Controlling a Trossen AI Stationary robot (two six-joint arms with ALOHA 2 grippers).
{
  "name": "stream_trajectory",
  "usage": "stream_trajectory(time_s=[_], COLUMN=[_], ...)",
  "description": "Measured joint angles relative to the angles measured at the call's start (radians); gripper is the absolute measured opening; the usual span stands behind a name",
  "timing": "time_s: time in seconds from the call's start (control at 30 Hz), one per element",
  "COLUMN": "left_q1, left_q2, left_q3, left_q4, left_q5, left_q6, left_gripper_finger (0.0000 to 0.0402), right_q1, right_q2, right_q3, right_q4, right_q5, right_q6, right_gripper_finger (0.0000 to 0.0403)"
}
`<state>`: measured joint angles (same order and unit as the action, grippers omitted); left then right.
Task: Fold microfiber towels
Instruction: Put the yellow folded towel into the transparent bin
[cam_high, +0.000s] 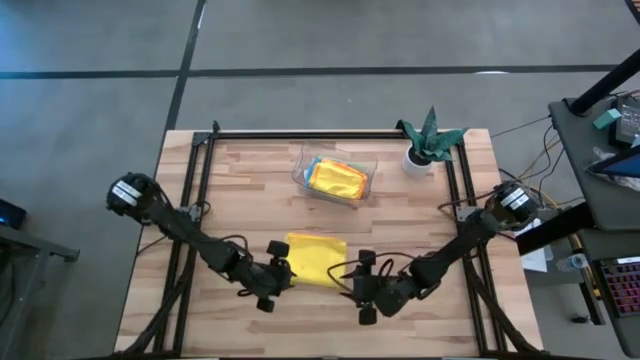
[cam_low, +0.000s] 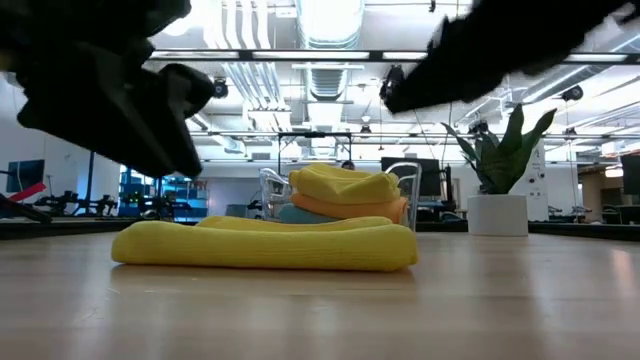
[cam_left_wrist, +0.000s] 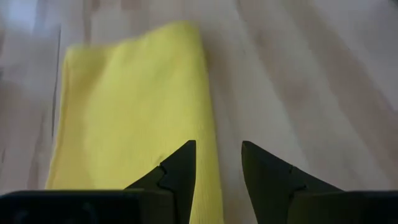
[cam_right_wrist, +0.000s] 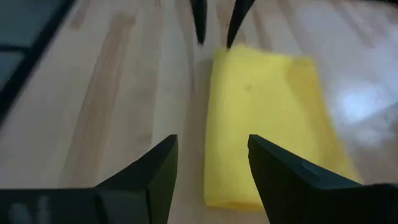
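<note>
- The yellow towel (cam_high: 316, 258) lies flat on the worktop (cam_high: 240, 190), already folded into a rectangle. The landmark for all places below is this towel.
- The left claw (cam_high: 281, 276) sits at the towel's near-left corner. In the left wrist view its fingers (cam_left_wrist: 177, 177) stand apart with nothing between them, one over the cloth's edge and one over bare wood. The claw is released.
- The right claw (cam_high: 364, 287) hovers just off the towel's near-right corner. In the right wrist view its fingers (cam_right_wrist: 152, 180) are spread and empty, with the towel's short end ahead of them. This claw is also released.
- The clear tray (cam_high: 300, 172) stands beyond the towel, well apart from it, and holds a stack of folded cloths, yellow on top (cam_high: 336, 178), orange and blue below in the low view. A potted plant (cam_high: 428, 140) stands beyond and to the right.
- Judgement: the step in hand appears to be a further fold or a lift of the towel toward the tray.
- Recommendation: each claw should pinch all layers at its own corner, not the top layer alone, or the fold will open.
- Both claws should rise together and level, so the cloth does not skew or drag.
- Risk: a finger pressing on wood beside the edge will miss the cloth entirely.
</note>
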<state>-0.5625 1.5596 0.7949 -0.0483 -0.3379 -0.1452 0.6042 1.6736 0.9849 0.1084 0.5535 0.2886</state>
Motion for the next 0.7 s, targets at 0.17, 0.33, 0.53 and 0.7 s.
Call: stream_trajectory(time_s=[0.17,0.33,0.53,0.7], left_q1=[-0.003,0.021,0.049,0.080], left_q2=[0.063,0.135,0.274,0.379], left_q3=[-0.002,0.049,0.184,0.289], left_q4=[0.215,0.337,0.346,0.285], left_q5=[-0.003,-0.002,0.028,0.029], left_q6=[0.105,0.170,0.213,0.212], left_gripper_finger=[0.0114,0.0114,0.0114,0.0115], right_q1=[0.000,0.001,0.003,0.014], right_q2=[0.070,0.057,-0.004,-0.069], right_q3=[0.008,0.009,0.009,0.009], right_q4=[-0.006,-0.049,-0.173,-0.316], right_q5=[-0.004,0.042,0.180,0.224], right_q6=[0.003,0.040,0.111,0.269], right_gripper_finger=[0.0187,0.0187,0.0178,0.0166])
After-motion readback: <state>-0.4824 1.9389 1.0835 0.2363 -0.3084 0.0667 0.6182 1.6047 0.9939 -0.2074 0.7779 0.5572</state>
